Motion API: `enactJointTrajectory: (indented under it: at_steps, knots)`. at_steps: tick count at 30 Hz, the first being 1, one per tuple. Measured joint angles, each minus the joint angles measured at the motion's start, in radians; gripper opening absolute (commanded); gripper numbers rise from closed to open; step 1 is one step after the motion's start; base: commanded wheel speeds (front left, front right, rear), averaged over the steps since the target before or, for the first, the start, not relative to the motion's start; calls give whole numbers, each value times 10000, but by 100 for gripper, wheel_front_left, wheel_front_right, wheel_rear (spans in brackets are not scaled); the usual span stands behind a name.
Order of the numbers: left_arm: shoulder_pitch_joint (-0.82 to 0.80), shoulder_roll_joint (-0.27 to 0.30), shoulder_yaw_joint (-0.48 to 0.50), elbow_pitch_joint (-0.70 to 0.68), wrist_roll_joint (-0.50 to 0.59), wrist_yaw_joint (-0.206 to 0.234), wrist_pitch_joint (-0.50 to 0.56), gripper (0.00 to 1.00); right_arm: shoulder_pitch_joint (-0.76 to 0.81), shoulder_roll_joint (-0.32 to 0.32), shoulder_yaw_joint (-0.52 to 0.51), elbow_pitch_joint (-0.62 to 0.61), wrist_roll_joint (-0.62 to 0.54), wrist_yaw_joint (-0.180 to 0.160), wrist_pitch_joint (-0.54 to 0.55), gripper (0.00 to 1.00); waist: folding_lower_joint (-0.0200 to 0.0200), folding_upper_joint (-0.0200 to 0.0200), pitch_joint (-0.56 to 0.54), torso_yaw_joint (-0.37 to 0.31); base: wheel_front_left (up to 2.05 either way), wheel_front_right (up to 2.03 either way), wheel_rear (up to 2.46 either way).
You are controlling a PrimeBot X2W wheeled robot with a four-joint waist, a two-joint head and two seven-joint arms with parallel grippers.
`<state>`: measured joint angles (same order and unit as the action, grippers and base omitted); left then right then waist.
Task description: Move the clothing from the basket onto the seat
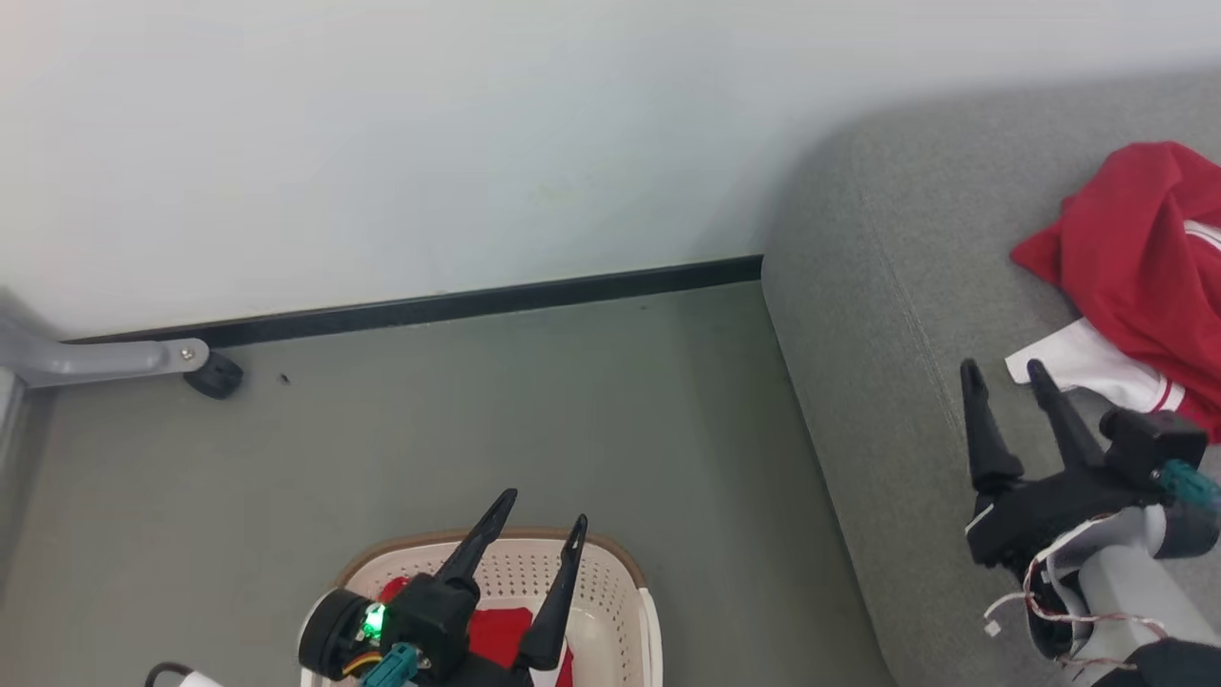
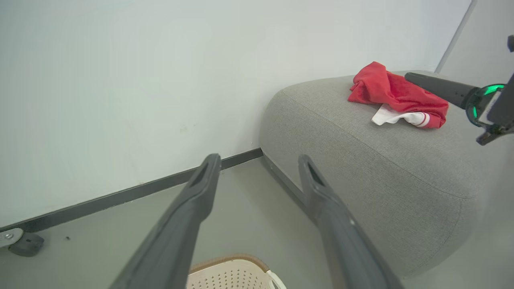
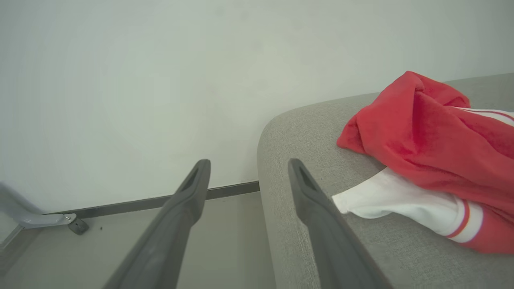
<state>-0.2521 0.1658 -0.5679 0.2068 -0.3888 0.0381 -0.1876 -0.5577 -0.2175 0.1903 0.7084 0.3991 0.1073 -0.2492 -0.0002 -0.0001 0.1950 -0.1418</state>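
Red clothing (image 1: 501,634) lies in the basket (image 1: 610,572)
Left gripper (image 1: 545,507), right gripper (image 1: 1003,367) released, empty; limp, light cloth: probably best pinched at a bunched fold.

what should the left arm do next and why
Probably lower the open left end effector straight down into the cream perforated plastic basket with the brown rim. It hangs empty above the basket, where soft red clothing lies, while another red-and-white garment already rests on the large grey fabric seat.
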Motion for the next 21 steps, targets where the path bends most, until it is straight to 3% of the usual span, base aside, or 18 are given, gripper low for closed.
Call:
enactJointTrajectory:
  at_steps: [11, 21]
  knots:
    - [811, 17, 732, 21, -506, 433, -171, 100, 2193, 483, 151, -1699, -153, -19, 0, 100, 1, 0, -896, 678, 0, 0, 0]
    - [1592, 134, 1476, 90, -573, 694, -270, 100, 3479, 619, 305, -2867, -399, -286, 0, 100, 1, -1, -1418, 1077, 0, 0, 0]
